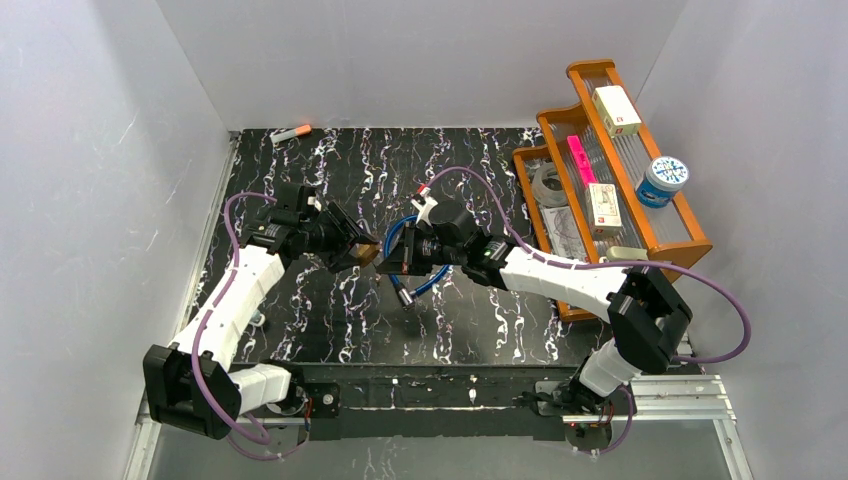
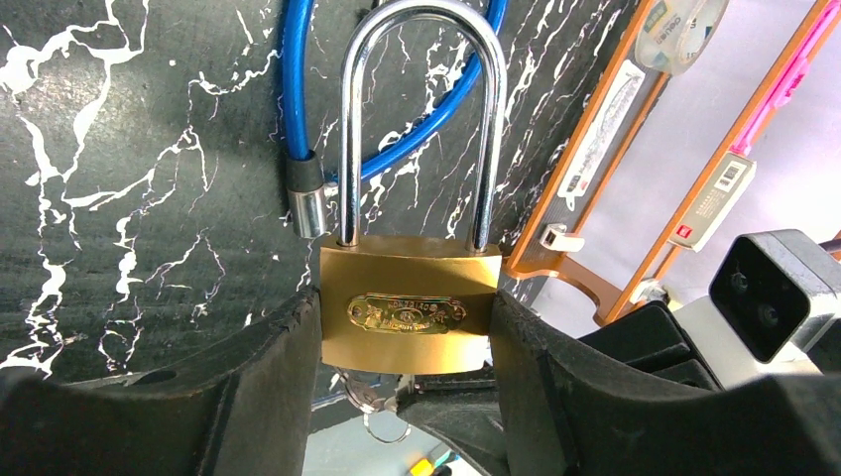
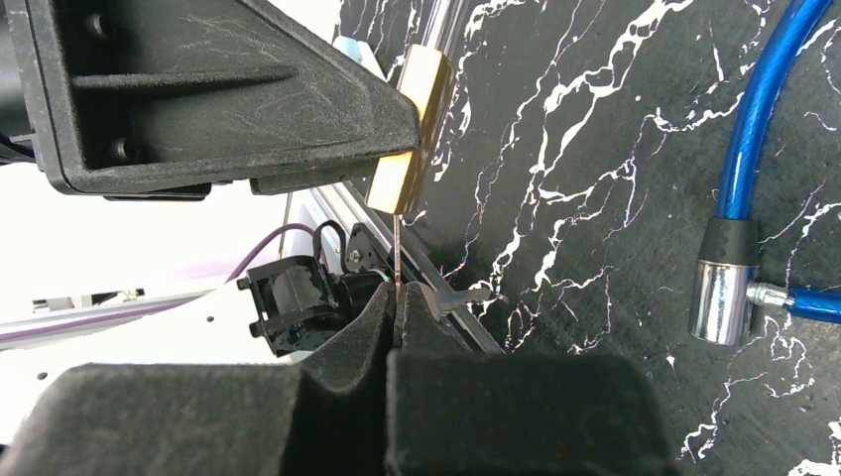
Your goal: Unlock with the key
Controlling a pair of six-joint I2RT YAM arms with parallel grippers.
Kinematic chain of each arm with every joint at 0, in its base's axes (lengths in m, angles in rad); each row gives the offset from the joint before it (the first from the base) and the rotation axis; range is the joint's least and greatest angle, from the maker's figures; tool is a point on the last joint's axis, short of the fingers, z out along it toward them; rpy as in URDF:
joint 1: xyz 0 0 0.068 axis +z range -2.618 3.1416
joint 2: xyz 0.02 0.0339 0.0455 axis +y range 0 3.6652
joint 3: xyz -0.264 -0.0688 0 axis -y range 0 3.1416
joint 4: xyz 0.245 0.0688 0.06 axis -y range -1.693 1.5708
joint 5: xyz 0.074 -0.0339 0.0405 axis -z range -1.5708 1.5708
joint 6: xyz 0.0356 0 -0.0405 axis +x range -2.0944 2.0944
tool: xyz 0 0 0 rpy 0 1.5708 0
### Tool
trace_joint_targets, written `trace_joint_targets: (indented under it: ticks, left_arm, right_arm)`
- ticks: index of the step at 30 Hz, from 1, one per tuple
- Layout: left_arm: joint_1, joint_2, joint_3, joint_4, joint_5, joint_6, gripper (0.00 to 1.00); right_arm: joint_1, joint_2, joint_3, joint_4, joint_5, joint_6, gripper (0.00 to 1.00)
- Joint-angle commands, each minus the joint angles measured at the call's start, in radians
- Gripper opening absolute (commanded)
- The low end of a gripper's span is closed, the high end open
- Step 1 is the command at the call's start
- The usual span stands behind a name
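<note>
Left gripper (image 2: 407, 342) clamped on brass padlock (image 2: 409, 309) body, shackle (image 2: 421, 109) pointing 12 o'clock in left wrist view. Right gripper (image 3: 397, 302) pinched together on key (image 3: 396, 253), blade reaching padlock underside. Blue cable lock (image 3: 759, 129) at padlock's 3 o'clock.

Padlock (image 2: 409, 290) in left gripper (image 2: 405, 322); key (image 3: 396, 248) under it, in right gripper (image 3: 397, 303); cable (image 2: 293, 89) beside; rack (image 1: 592, 68) far right.

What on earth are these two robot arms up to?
The left gripper clamps a brass padlock by its body. The right gripper is shut on the key, whose blade meets the underside of the lock. The shackle sits in the body at both ends, so it looks not yet unlocked.
</note>
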Motion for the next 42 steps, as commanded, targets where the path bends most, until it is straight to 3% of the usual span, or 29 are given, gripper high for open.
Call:
trace_joint_targets:
  ticks: [1,5,28,42]
  left_arm:
    - [0.002,-0.045,0.004,0.025,0.033,-0.011,0.1]
    - [0.002,-0.047,0.001,0.024,0.037,-0.014,0.1]
    - [0.002,-0.075,-0.026,0.043,-0.029,-0.062,0.1]
    - [0.002,-0.076,-0.027,0.052,-0.009,-0.077,0.08]
  right_arm:
    - [0.006,-0.016,0.039,-0.011,0.045,-0.022,0.01]
    - [0.006,-0.02,0.019,0.046,0.021,-0.018,0.01]
    - [0.006,0.065,0.159,-0.14,0.136,-0.02,0.01]
    - [0.006,0.112,0.199,-0.114,0.127,-0.075,0.01]
